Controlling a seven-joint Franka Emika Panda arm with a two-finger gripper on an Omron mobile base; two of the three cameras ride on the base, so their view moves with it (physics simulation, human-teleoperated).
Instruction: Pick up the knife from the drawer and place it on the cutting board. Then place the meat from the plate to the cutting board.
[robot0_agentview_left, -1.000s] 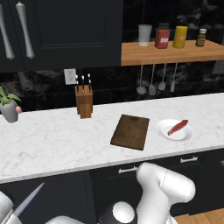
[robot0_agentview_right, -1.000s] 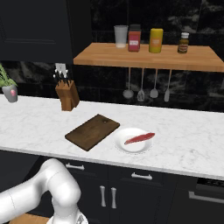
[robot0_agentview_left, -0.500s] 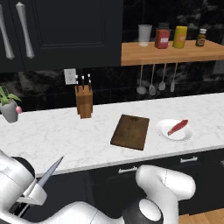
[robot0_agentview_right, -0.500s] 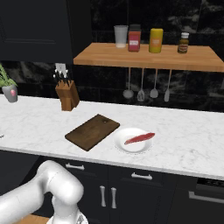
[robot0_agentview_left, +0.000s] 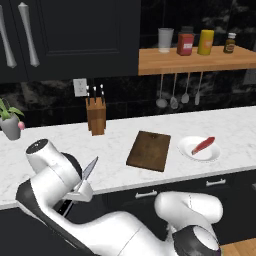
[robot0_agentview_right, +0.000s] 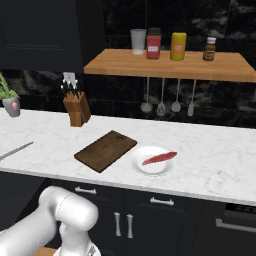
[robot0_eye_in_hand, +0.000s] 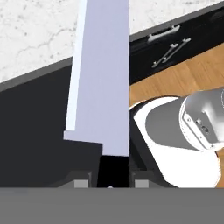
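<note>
Knife (robot0_eye_in_hand: 103, 78) handle clamped in end effector (robot0_eye_in_hand: 113, 177), blade pointing away over counter edge (robot0_eye_in_hand: 39, 76)

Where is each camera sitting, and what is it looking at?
Left base view: behind the arm's left, facing the counter; the arm rises there, gripper holding the knife.
Right base view: behind its right, same counter, arm low left.
Hand view: on the hand, looking along the knife's blade.
Both base views share the cutting board, plate, meat.
</note>
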